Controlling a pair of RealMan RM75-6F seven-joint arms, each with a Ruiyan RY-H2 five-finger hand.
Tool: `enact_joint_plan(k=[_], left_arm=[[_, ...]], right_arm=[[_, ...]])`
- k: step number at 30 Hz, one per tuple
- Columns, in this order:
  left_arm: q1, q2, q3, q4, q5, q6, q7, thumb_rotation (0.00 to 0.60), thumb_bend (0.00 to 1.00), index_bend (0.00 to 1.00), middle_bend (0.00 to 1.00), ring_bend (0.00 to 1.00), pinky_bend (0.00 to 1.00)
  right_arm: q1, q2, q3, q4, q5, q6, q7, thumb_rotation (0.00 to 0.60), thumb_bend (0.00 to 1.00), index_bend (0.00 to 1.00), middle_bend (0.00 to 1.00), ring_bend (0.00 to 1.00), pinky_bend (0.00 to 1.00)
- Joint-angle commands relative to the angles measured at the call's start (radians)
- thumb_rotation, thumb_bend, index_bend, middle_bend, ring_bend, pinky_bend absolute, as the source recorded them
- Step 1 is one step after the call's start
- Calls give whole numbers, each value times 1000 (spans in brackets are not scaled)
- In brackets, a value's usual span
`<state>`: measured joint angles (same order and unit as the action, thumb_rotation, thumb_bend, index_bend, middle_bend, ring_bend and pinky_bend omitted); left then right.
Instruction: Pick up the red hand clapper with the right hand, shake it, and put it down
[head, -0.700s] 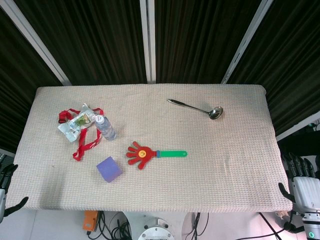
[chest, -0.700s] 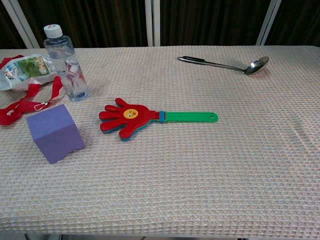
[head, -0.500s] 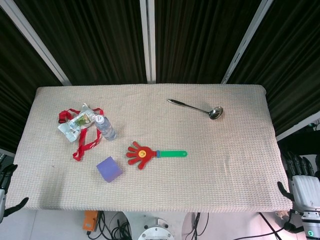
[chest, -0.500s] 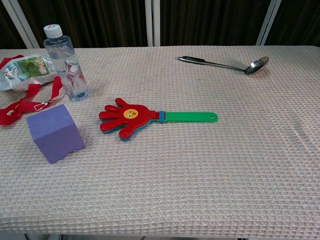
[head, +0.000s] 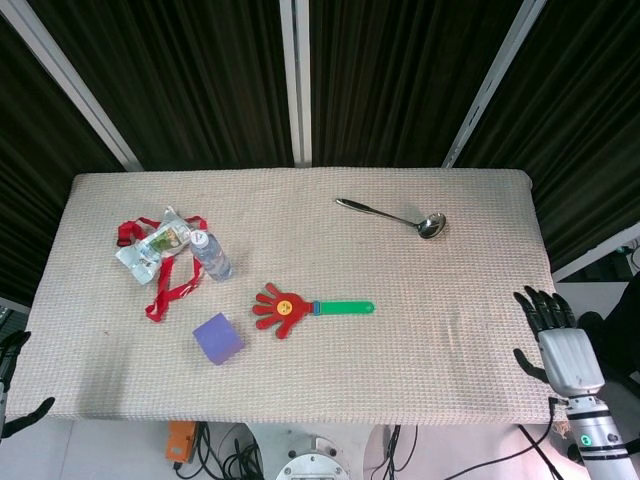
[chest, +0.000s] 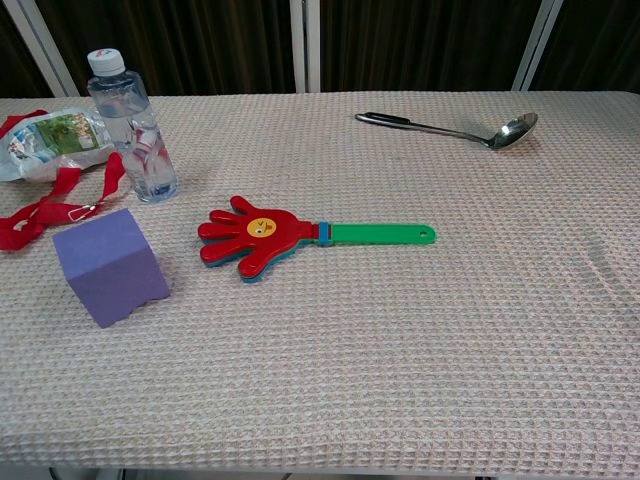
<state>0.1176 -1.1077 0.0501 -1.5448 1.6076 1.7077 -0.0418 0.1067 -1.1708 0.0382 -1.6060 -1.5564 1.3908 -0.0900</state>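
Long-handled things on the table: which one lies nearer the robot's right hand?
The metal ladle, by a small margin; its bowl points toward the right hand, while the red hand clapper lies mid-table.

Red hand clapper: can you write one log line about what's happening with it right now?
red hand clapper: flat on table, untouched | right hand: open, over table's right edge | left hand: bottom-left corner, holding nothing

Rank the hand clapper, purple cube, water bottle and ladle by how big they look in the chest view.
Largest to smallest as they appear:
1. hand clapper, the longest span.
2. ladle, long but thin; it lies farther back, so it may be undersized here.
3. purple cube and water bottle: too alike to rank; the cube sits nearer.
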Motion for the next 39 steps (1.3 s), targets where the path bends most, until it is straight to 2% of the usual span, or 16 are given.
enact_joint_plan(k=[1,5,10,16,20,24,29,39], left_arm=[[4,-3,6,1,9,2,-5,600,109,88,102,0,0],[9,-5,13,-1,25,6,-3,600,111,88,102,0,0],[-10,16,5,-20,46,-2,5,600,109,89,102,0,0],[-30,36,-5,-47,47,-23,12,600,110,89,102,0,0],[-26,35,-5,-38,40,-23,-7,600,110,88,102,0,0],[-19,37,-3,-27,40,-13,-26,600,110,89,102,0,0],[-13,43,0,-9,41,-7,-52,600,110,88,102,0,0],[-13,41,0,13,45,-6,-81,600,110,88,102,0,0]], right_arm=[[106,14,46,-128,27,-132,-116,600,212,0,0,0,0],[210,-24,98,-231,120,-264,-253,600,212,0,0,0,0],[316,-137,149,-268,308,-368,-401,600,211,0,0,0,0],[441,-342,185,-238,576,-397,-557,600,212,0,0,0,0],[528,-497,205,-150,695,-369,-636,600,212,0,0,0,0],[601,-623,225,-48,757,-343,-686,600,214,0,0,0,0],[655,-731,242,51,766,-305,-697,600,218,50,0,0,0],[709,-820,264,160,793,-284,-699,600,250,184,0,0,0]])
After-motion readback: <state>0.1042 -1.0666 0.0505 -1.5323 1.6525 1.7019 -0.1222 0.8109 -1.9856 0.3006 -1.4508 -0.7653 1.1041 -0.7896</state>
